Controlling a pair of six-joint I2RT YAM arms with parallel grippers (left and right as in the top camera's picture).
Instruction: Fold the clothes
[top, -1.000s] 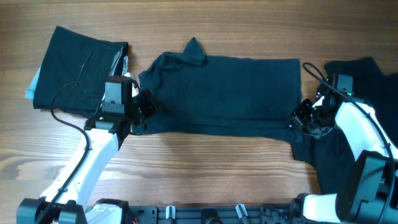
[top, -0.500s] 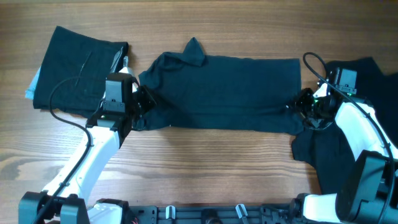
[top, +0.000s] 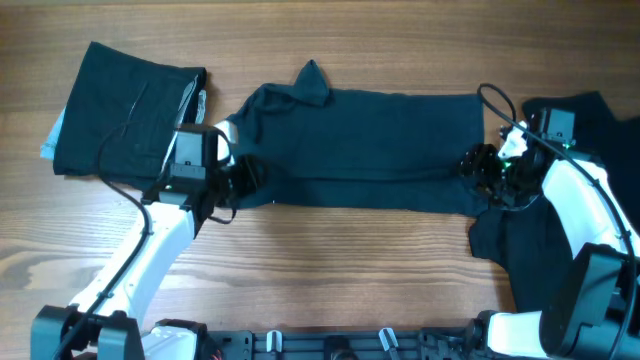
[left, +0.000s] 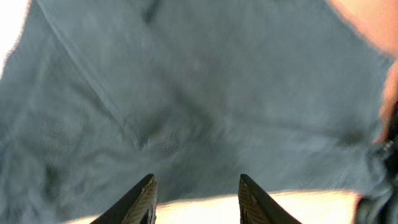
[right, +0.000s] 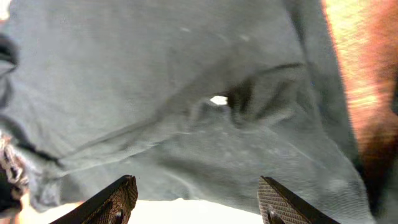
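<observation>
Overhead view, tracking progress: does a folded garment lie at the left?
Yes, a folded garment lies left of the spread garment.

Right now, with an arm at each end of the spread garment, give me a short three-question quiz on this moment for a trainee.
1. True or false: the left gripper is clamped on the middle garment.
2. In the overhead view, where does the folded garment lie? A) upper left, beyond the left arm; B) lower right; C) on top of the middle garment.
3. Fill in: the right gripper has its fingers standing ____ over the cloth.

Key: 1 false, its fingers are apart with nothing between them; 2 A; 3 open.
</observation>
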